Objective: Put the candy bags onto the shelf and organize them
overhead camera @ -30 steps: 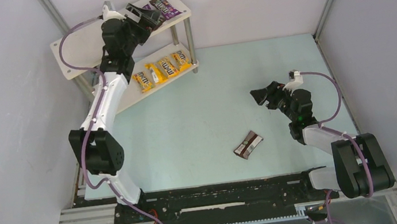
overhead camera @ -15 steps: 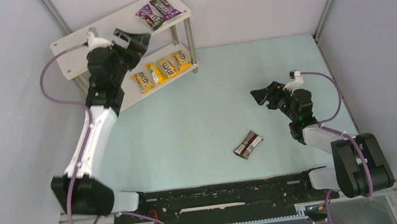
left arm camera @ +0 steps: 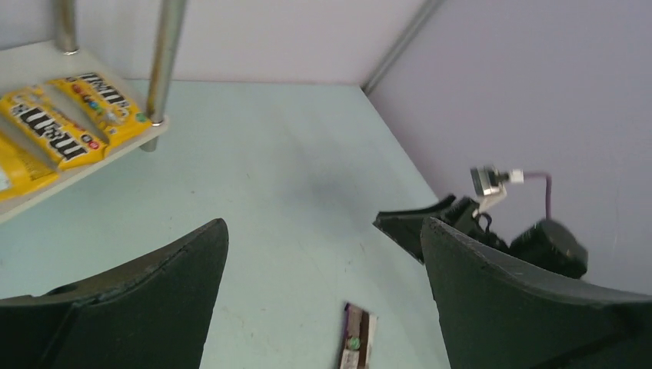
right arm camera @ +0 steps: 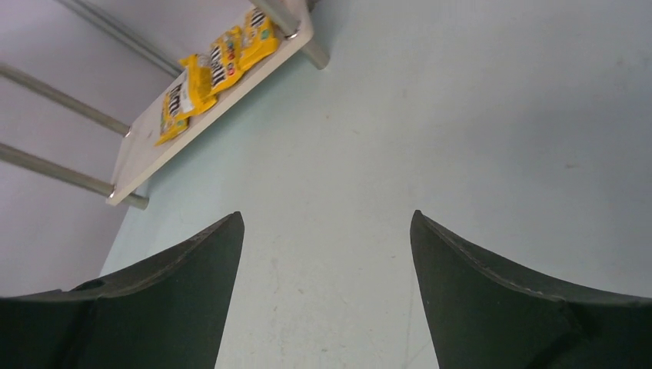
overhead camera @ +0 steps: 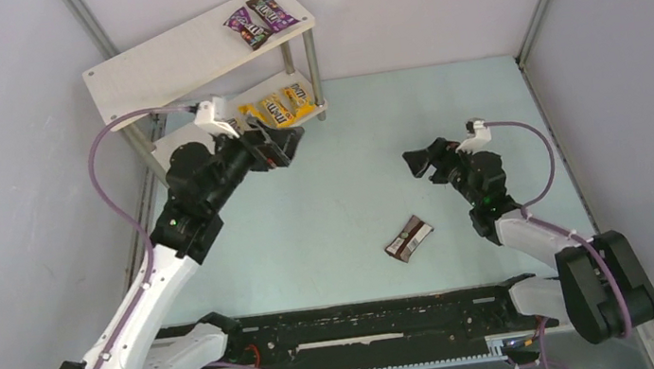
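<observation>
Pale green table (overhead camera: 308,216), grey walls (overhead camera: 9,188); brown packet (overhead camera: 408,238) lies mid-table.

Two purple candy bags (overhead camera: 270,11) with pale markings lie on the off-white shelf (overhead camera: 163,58), whose legs are silver. The bright yellow candy bags (left arm camera: 54,123) on the lower board carry dark brown lettering and small multicoloured dots. A dark brown candy bag (overhead camera: 408,238) with a pale band across its middle sits on the pale mint table (overhead camera: 343,192). The arms (overhead camera: 156,293) are white with black joints, the left gripper (overhead camera: 292,146) and right gripper (overhead camera: 416,165) black, the cables (overhead camera: 93,158) purple. The walls (overhead camera: 5,236) are pale lilac-grey.
</observation>
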